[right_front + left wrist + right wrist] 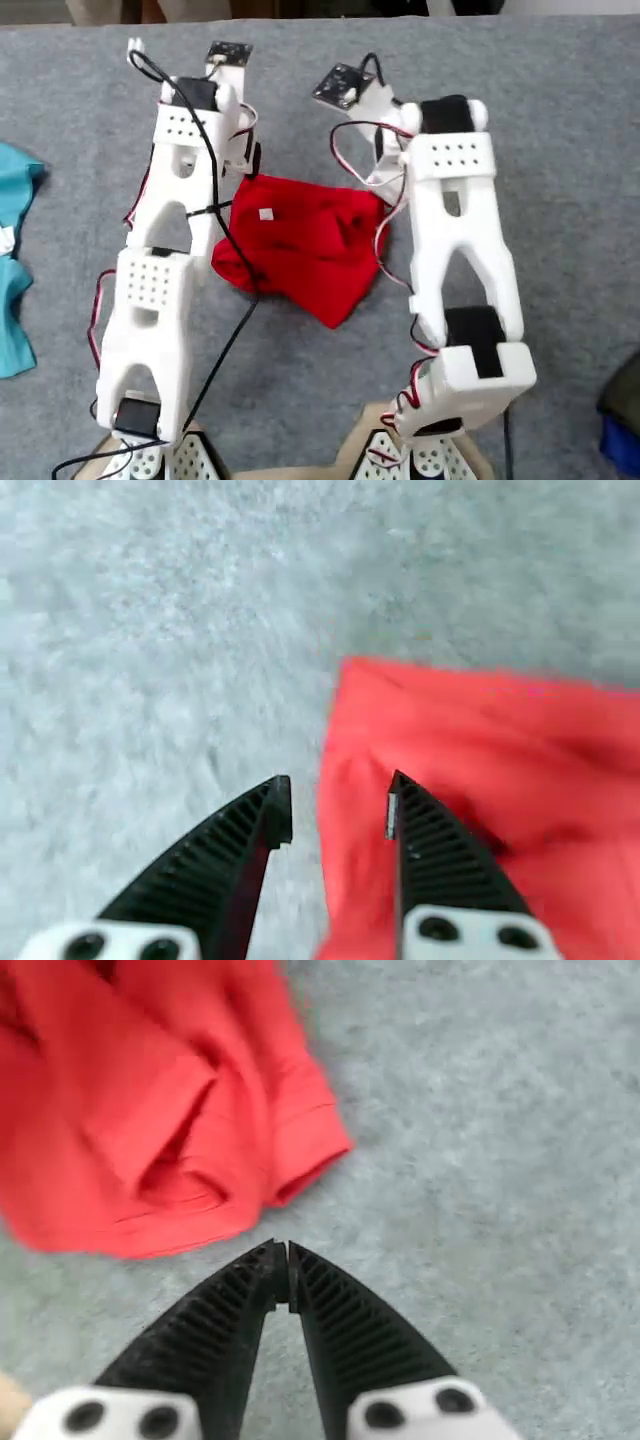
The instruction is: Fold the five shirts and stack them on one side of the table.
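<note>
A crumpled red shirt (300,245) lies on the grey table between my two arms. My left gripper (335,810) is open just above the cloth, one finger over the shirt's (480,760) edge and the other over bare table; in the high view it (252,160) is at the shirt's far left corner. My right gripper (281,1260) is shut with nothing in it, over bare table a short way off a sleeve of the shirt (150,1110). From above it (382,148) sits at the shirt's far right corner.
A teal shirt (15,260) lies at the table's left edge. A dark blue piece of cloth (622,415) shows at the front right edge. Grey felt table (560,120) stretches open at the back and to the right.
</note>
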You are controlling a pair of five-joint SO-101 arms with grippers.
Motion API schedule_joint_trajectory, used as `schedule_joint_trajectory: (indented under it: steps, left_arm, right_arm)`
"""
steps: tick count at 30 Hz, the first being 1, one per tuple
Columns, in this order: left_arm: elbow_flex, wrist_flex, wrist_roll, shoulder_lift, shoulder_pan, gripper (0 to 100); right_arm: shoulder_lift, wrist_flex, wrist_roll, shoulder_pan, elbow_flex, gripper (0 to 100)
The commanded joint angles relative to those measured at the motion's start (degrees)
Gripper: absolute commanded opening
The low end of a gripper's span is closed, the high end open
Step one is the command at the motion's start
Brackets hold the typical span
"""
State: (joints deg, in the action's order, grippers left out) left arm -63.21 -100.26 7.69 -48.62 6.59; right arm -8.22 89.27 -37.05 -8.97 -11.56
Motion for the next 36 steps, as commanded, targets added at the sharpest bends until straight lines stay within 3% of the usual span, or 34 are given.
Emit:
schedule_joint_trajectory:
  steps: [1, 8, 13, 19, 26, 36]
  left_arm:
    - [20.04, -0.7, 0.44, 19.12, 3.25, 16]
    - [46.86, 0.0, 0.44, 44.09, 4.66, 4]
    - [60.04, 0.79, 0.79, 59.47, -2.46, 9]
    - [72.62, 0.79, 7.74, 73.36, -12.92, 9]
    - [80.09, 0.79, 13.27, 81.63, -23.65, 9]
    - [84.22, 0.79, 14.86, 83.3, -27.16, 9]
  right_arm:
    - [-0.22, 5.1, 0.53, -3.12, -3.82, 1.9]
    - [-0.31, 7.82, 9.85, -8.4, -3.74, 1.9]
    - [-0.75, 3.16, 13.89, -12.62, -1.1, 1.9]
    - [-0.84, -3.6, 14.68, -18.07, 4.62, 1.9]
    - [-8.13, -8.44, 15.38, -16.92, 5.41, 1.9]
    - [-17.19, -9.14, 16.26, -13.41, 0.75, 1.9]
